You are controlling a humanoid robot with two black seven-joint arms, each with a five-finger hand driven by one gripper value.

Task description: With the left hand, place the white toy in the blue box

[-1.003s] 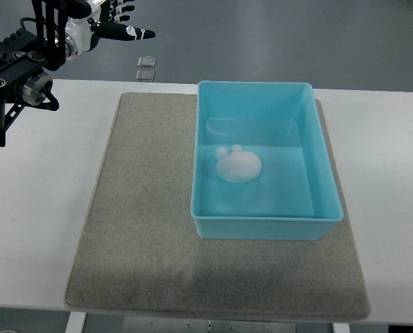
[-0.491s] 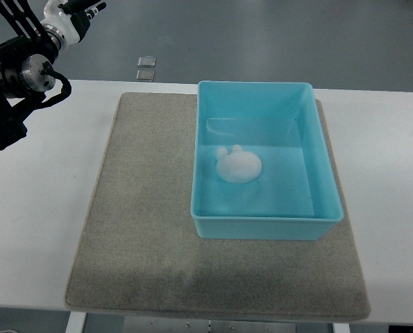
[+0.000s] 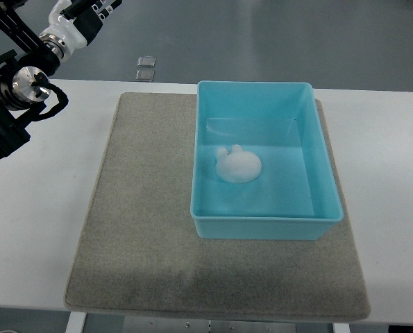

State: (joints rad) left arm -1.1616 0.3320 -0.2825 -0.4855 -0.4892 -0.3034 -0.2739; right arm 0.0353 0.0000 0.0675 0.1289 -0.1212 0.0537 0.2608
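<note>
Since the last frame your left hand (image 3: 88,15) has lifted slightly at the top-left corner | hand mostly cropped; you cannot tell its finger state, it touches nothing visible | white toy (image 3: 238,165) lies in blue box (image 3: 324,170), well right of the hand | no readable writing

The left arm (image 3: 22,76) has pulled back toward the upper left corner. Its hand (image 3: 88,14), a second ago stretched out with fingers reaching right above the table's far edge, now shows only partly at the top border.
</note>
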